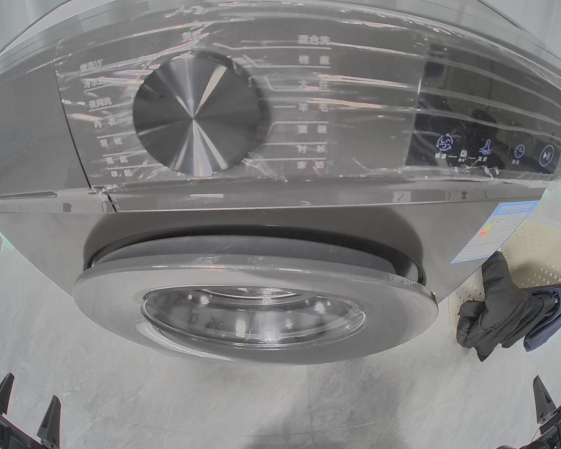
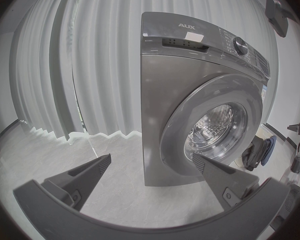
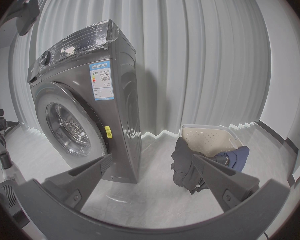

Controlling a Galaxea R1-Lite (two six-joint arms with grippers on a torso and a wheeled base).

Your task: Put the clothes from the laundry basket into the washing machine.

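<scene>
The grey front-loading washing machine [image 1: 255, 232] stands right before me, its round glass door [image 1: 255, 310] shut; it also shows as the washing machine [image 2: 196, 97] and the washing machine [image 3: 86, 110] in the wrist views. To its right on the floor sits the cream laundry basket [image 1: 542, 254], the basket [image 3: 210, 139], with dark grey clothes [image 1: 502, 307] draped over its rim and a navy garment [image 1: 558, 310] beside them. My left gripper [image 1: 25, 406] hangs low at the left, open and empty. My right gripper [image 1: 558, 385] hangs low at the right, open, short of the clothes [image 3: 185, 167].
Pale grey floor [image 1: 168, 394] lies free in front of the machine. White curtains [image 3: 196, 57] hang behind the machine and basket. A control dial [image 1: 196, 113] and a touch panel under plastic film sit on the machine's top front.
</scene>
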